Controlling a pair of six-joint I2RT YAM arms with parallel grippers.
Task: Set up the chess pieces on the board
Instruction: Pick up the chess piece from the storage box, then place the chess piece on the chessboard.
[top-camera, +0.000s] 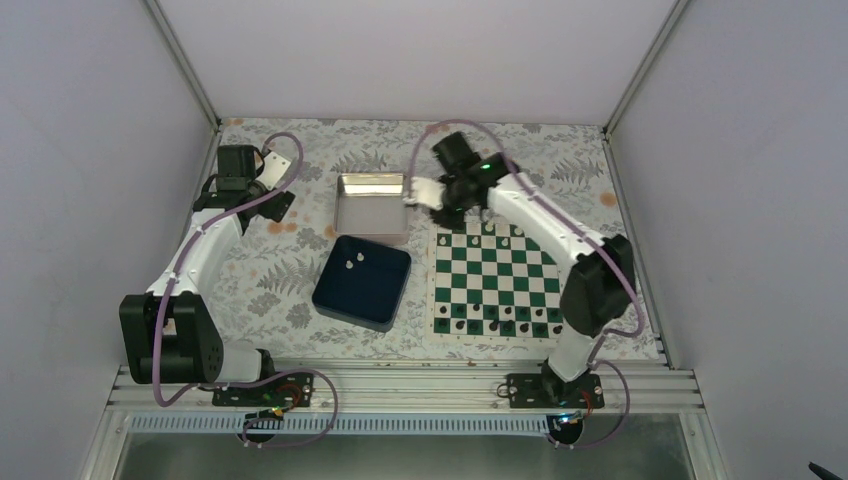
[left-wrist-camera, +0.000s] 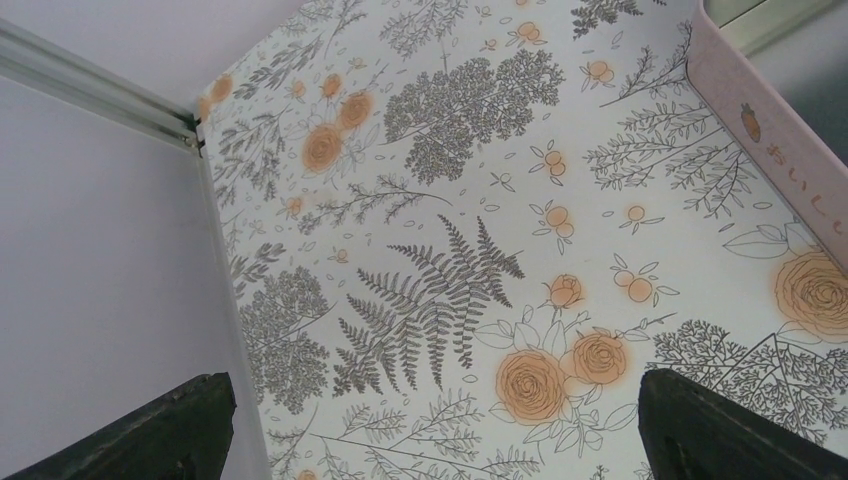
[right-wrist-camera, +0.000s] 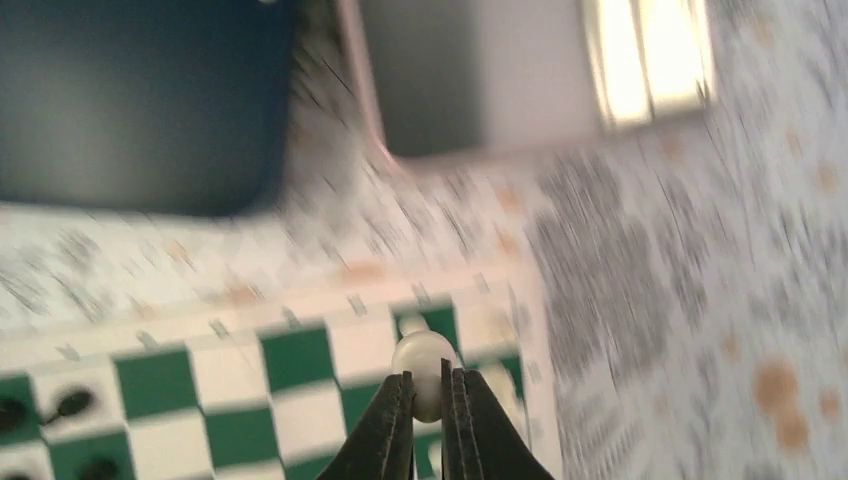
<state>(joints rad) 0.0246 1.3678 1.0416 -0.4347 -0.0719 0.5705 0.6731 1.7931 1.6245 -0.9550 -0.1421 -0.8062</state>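
— What's hard to read here?
— The right wrist view is smeared almost everywhere. Only the right gripper (right-wrist-camera: 428, 385) and its load are sharp. Its fingers (right-wrist-camera: 385, 430) are clamped on one pale chess piece (right-wrist-camera: 422, 358), whose round base pokes out past the tips. The upper part is hidden between the fingers, so I can't tell which kind it is. From above, the wrist covers the grip.

— Where is it held?
— Over the board (right-wrist-camera: 290, 360), with a green square behind the tips, close to the pale border. Beyond the fingers and to their left is the blue tray (right-wrist-camera: 140, 100), and straight beyond them the metal tin (right-wrist-camera: 480, 80).

— And the other arm?
— The left gripper (left-wrist-camera: 432, 400) has its fingers (left-wrist-camera: 170, 430) spread wide, with only cloth between them. Just the tips show, cut by the bottom edge. To the right of them the tin's pink outer wall runs out of frame.

— Counts?
— Two arms, one board, one tray, one tin. Two white pieces (top-camera: 348, 263) lie in the tray. A couple of small figures (top-camera: 490, 228) stand on the board's far row just beside the right fingers, their colour unclear. The black pieces (top-camera: 500, 322) crowd the two near rows and are too small to count.

— Surface and room?
— A cloth (left-wrist-camera: 440, 200) printed with grey ferns and orange roses covers the table. Plain pale walls (top-camera: 90, 150) close three sides, and a metal rail (top-camera: 400, 385) runs along the near edge.
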